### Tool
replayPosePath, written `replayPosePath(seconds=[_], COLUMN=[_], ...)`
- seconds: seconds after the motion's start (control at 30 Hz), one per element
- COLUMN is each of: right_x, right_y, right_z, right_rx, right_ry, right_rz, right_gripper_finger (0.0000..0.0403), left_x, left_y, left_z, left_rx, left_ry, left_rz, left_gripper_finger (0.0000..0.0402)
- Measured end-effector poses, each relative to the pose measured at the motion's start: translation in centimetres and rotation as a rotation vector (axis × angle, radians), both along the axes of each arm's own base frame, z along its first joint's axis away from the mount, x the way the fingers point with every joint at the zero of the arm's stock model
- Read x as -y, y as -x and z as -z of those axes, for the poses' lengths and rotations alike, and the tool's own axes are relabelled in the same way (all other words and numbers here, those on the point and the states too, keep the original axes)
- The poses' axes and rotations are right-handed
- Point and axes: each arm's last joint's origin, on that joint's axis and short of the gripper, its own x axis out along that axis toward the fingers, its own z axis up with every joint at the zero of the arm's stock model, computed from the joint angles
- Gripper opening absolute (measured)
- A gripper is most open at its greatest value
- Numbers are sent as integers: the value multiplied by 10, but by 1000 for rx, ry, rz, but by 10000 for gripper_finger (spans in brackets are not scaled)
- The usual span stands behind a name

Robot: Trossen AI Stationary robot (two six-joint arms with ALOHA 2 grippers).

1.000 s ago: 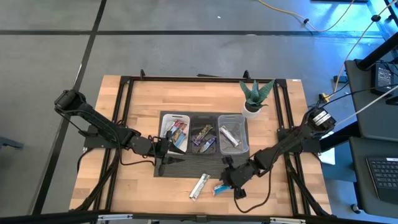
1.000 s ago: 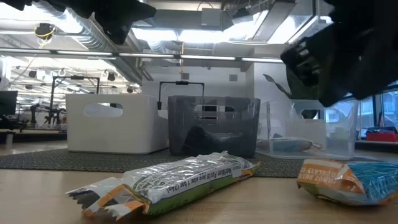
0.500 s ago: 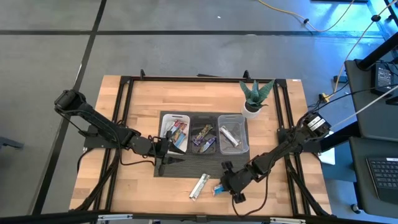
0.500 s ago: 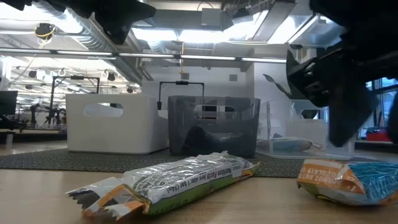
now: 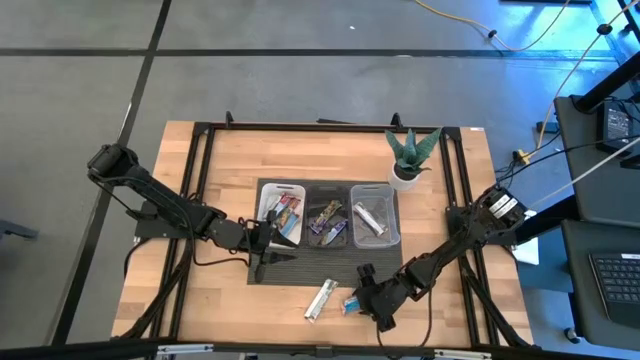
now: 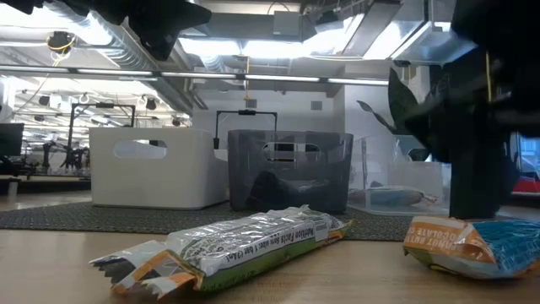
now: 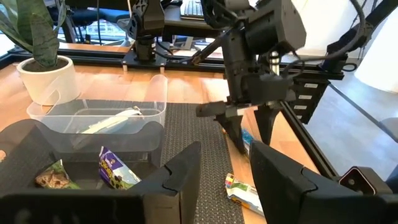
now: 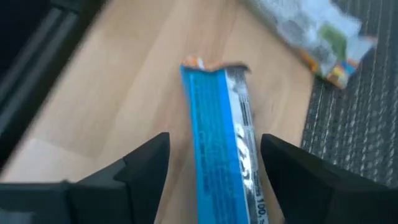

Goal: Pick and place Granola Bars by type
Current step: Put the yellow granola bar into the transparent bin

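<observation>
1. Hovering low, right gripper [image 8: 211,168] has jaws spread wide straddling the bright blue foil-wrapped granola bar [image 8: 221,137] on the wooden tabletop [image 5: 200,290], near the front edge.
2. Bar's long axis runs between the fingers; closing should pinch its narrow sides.
3. Shiny silver bar [image 5: 320,298] lies just beside.
4. Left gripper [image 5: 262,238] waits, jaws open, by the white tray [image 5: 268,188].

Bare wood flanks the blue bar [image 8: 221,149]; the silver bar [image 5: 320,298] lies just beside.

Arms: two, thin and dark, built of jointed segments
Right arm: a white label far from the wrist joint
Cables: black, along the arms
End effector fingers [image 7: 180,180]: dark, flat, angular
</observation>
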Motion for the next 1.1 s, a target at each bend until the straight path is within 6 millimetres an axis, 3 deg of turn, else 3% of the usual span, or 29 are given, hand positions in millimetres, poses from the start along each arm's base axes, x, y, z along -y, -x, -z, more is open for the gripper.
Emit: replayPosePath(seconds=[0.2, 0.57, 0.9, 1.1], right_x=[-1, 1, 1, 1], right_y=[-1, -1, -1, 3], right_z=[8, 9, 7, -14], right_rx=[-46, -26, -27, -8], right_ry=[-59, -1, -13, -74], right_rz=[52, 29, 22, 17], right_gripper_finger=[244, 118, 114, 107], left_x=[0, 0, 0, 0], left_y=[0, 0, 0, 0], left_z=[0, 0, 0, 0], left_rx=[0, 0, 0, 0], left_ry=[0, 0, 0, 0], left_rz=[0, 0, 0, 0], left_gripper_finger=[132, 134, 134, 132])
